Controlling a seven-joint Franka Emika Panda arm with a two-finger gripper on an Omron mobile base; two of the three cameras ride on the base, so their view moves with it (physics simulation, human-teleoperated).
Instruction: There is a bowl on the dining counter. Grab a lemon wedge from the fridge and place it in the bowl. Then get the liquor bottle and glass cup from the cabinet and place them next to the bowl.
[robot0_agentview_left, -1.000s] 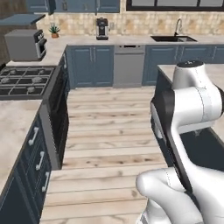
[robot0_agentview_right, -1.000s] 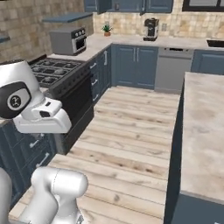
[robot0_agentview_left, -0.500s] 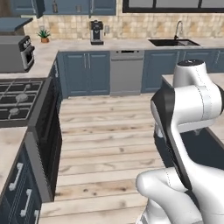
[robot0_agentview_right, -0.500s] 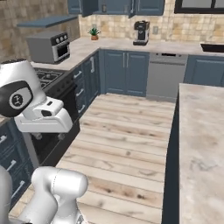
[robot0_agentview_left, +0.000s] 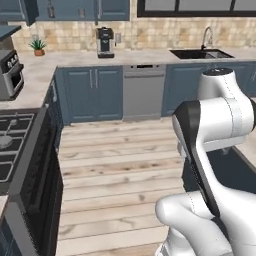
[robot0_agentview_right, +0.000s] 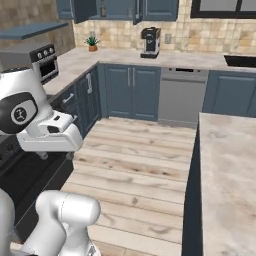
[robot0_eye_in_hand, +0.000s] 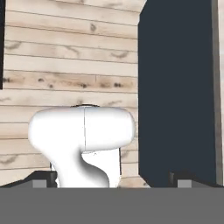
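Note:
The dining counter (robot0_agentview_right: 229, 170) with its beige marbled top runs along the right of the right base view. Its dark blue base (robot0_eye_in_hand: 175, 87) fills the right half of the hand view. My gripper (robot0_eye_in_hand: 113, 181) points down at the wooden floor and is open, its two dark fingertips (robot0_eye_in_hand: 43, 179) far apart with nothing held. Dark blue wall cabinets (robot0_agentview_right: 120, 7) line the top of the back wall. The bowl, lemon wedge, fridge, liquor bottle and glass cup are out of view.
A black stove (robot0_agentview_left: 17, 150) stands at the left, with a grey oven (robot0_agentview_left: 10, 72) on the counter behind it. Along the back wall are a coffee machine (robot0_agentview_left: 105, 41), a plant (robot0_agentview_left: 38, 46), a dishwasher (robot0_agentview_left: 144, 92) and a sink (robot0_agentview_left: 200, 52). Wooden floor (robot0_agentview_left: 115, 170) lies between.
The whole picture has shifted: the base has driven forward, so the back counter looks nearer and the stove has slid toward the left edge. The arm keeps its pose.

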